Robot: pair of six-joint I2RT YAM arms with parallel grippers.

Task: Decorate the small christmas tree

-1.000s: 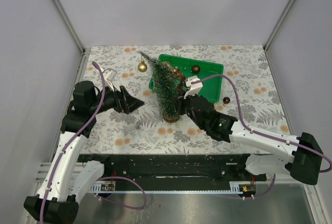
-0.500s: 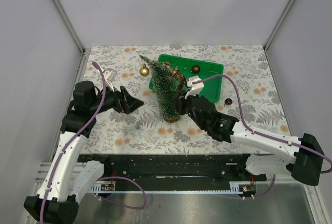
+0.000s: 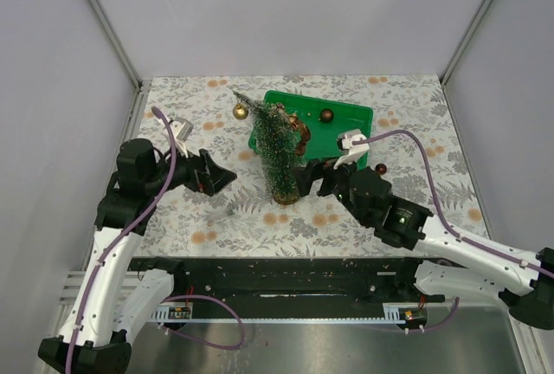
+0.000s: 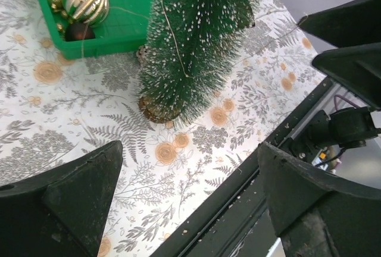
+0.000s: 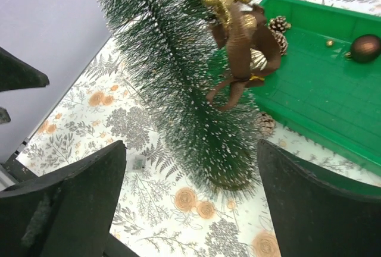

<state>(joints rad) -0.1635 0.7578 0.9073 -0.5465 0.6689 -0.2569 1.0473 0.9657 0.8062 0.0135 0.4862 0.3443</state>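
The small christmas tree [image 3: 279, 151] stands on its base on the floral cloth, at the front left corner of the green tray [image 3: 346, 136]. A brown ribbon with gold beads [image 5: 244, 37] hangs on the tree [image 5: 172, 72], and a thin wire runs over its bristles [image 4: 196, 37]. A gold ball [image 3: 240, 112] sits close to the tree's tip. My right gripper [image 3: 312, 172] is open just right of the trunk and holds nothing. In its wrist view, the right gripper [image 5: 191, 147] frames the tree's base. My left gripper [image 3: 222, 178] is open and empty, a short way left of the tree.
The tray [image 5: 315, 90] holds a dark red ball [image 5: 364, 47], pine cones [image 5: 277, 28] and a striped gold ball [image 4: 86, 0]. Another pine cone [image 5: 266, 123] lies by the tray's front edge. A dark ball [image 3: 380, 168] lies on the cloth right of the tray. The table's black front rail [image 4: 238, 203] is close.
My right gripper has opened wide, let go of the tree and drawn back to the right. The tree shifted slightly and now stands alone. My left gripper has opened a little wider.
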